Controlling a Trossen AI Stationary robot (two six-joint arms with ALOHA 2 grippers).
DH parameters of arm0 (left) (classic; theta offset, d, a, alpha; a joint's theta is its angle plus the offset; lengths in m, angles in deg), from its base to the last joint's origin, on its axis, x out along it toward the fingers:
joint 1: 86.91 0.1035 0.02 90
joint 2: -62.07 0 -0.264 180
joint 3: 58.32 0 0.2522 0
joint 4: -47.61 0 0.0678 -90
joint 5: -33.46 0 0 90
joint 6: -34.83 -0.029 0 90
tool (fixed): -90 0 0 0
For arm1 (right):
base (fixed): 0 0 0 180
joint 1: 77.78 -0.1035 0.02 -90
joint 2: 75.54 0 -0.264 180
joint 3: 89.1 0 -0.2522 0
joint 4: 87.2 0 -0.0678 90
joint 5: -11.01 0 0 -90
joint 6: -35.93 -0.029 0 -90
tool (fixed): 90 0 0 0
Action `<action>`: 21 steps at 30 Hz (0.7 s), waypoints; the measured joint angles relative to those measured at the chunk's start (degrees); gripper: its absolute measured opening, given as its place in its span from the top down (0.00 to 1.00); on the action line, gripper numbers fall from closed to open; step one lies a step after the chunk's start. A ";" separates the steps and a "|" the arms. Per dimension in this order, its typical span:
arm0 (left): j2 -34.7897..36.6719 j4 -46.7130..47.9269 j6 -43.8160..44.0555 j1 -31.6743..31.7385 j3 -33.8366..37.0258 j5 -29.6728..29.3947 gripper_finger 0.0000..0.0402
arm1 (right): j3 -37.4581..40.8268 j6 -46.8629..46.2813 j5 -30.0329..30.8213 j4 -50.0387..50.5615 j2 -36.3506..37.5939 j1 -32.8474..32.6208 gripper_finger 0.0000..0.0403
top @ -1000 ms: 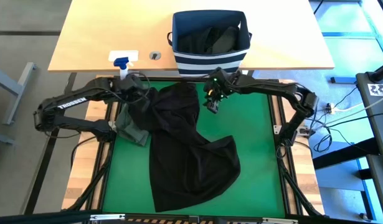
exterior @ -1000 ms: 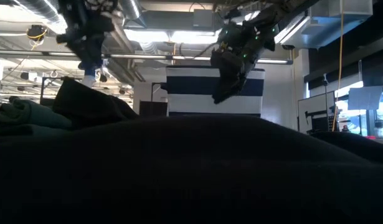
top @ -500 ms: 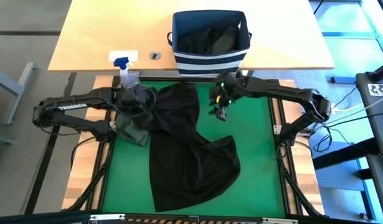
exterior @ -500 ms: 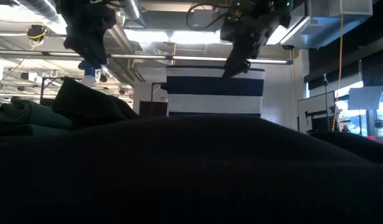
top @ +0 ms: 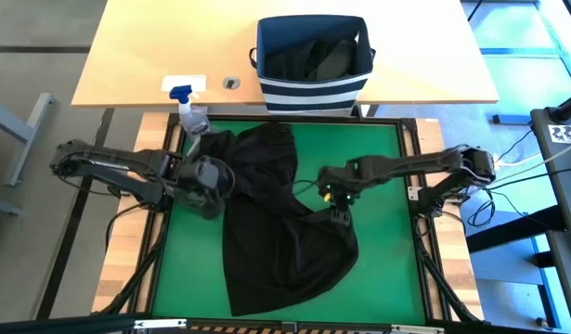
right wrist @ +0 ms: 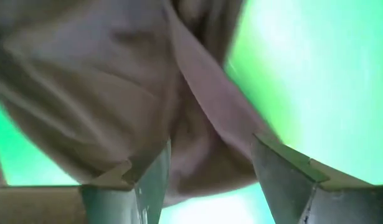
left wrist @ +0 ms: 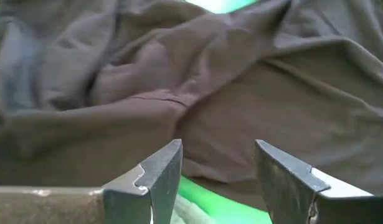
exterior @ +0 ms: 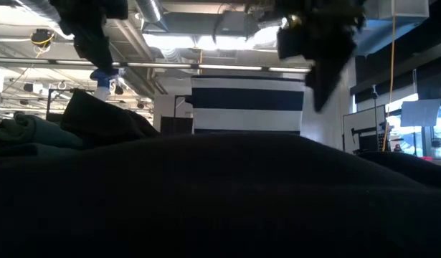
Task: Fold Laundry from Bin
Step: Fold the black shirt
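Observation:
A black garment (top: 276, 223) of the laundry lies spread and rumpled on the green mat (top: 382, 250). A folded olive garment (exterior: 34, 132) rests at its left. The striped navy bin (top: 313, 56) stands on the wooden table beyond the mat, with dark laundry inside. My left gripper (top: 214, 183) hangs open above the black garment's left edge; its fingers (left wrist: 163, 168) stand clear of the cloth (left wrist: 241, 93). My right gripper (top: 339, 206) hangs open above the garment's right side, and cloth (right wrist: 141, 81) and mat show under it.
A spray bottle with a blue nozzle (top: 186, 100) stands at the mat's far left corner. A black frame (top: 410, 186) borders the mat. Bare mat lies to the right of the garment and at the near left.
Both grippers have swung from the far edge of the mat toward its near edge, staying open. The left one has come over the garment's left edge and sunk a little; the right one has left the bin's front and stands over the garment's right side. The cloth has not moved.

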 joint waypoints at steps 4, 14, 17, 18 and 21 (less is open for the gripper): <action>0.00 0.02 -0.24 -4.16 0.00 -1.95 0.52 | 6.54 -5.34 1.71 -1.03 -0.01 0.07 0.45; 0.00 0.09 -0.48 -9.05 0.00 -7.77 0.52 | 16.16 -9.67 3.88 -13.09 -0.95 4.26 0.45; 0.00 0.07 -0.47 -9.26 0.00 -8.25 0.52 | 17.88 -9.59 3.18 -15.45 -2.30 4.57 0.46; -0.01 0.09 -0.43 -9.26 0.00 -8.24 0.53 | 18.30 -9.57 3.07 -16.11 -2.64 4.49 0.48; -0.02 0.07 -0.39 -9.26 -0.02 -8.26 0.53 | 19.35 -9.50 2.86 -16.32 -2.99 4.49 0.58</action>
